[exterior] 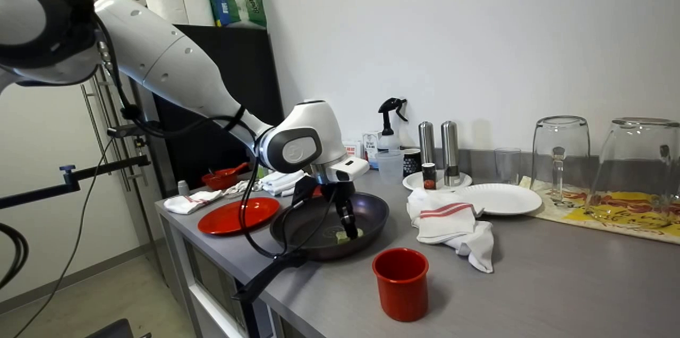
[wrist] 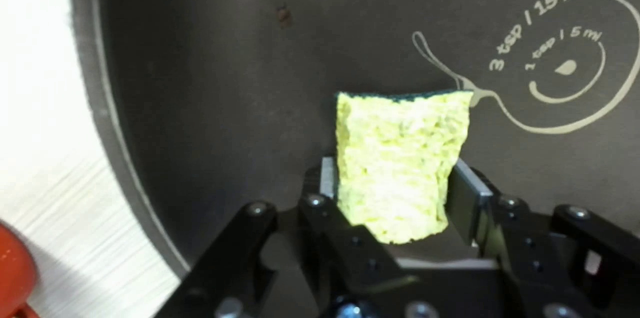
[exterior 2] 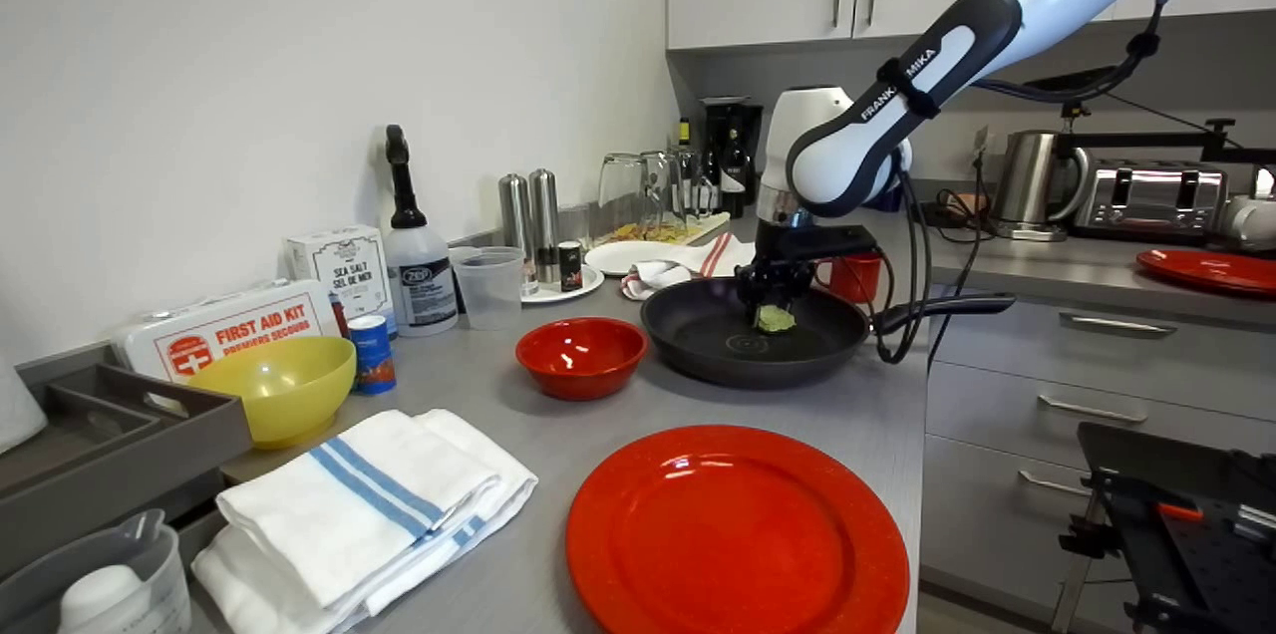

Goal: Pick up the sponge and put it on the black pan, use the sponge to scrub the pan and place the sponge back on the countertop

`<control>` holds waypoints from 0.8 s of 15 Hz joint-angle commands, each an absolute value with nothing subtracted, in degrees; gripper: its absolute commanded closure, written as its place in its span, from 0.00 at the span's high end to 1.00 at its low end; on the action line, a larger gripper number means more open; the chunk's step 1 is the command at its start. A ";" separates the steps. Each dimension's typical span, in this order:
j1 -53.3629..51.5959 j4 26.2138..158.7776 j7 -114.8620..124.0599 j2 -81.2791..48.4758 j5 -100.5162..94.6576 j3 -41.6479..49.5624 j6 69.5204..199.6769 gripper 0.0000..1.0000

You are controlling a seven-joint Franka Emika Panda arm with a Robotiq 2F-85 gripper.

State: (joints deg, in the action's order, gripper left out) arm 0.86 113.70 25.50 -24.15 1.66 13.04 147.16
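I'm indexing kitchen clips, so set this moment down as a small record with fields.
Held item: yellow-green rectangular sponge
Gripper: black two-fingered gripper, shut on the sponge
Sponge place: inside the round black frying pan; contact with its base cannot be told for sure
Pan handle: long black handle, reaching past the edge of the grey countertop
Around the pan: red cylindrical cup, red round bowl, crumpled white cloth with red stripes
Task stage: sponge not yet back on the countertop
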 commanded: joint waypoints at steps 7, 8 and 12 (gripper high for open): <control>-0.04 118.73 30.35 -20.04 1.71 13.34 147.01 0.28; -0.12 119.91 31.27 -19.07 1.60 13.55 146.86 0.28; -0.03 123.36 34.23 -17.22 1.53 13.56 148.04 0.28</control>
State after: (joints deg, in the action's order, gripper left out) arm 0.54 119.25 31.53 -20.31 1.73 13.19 147.19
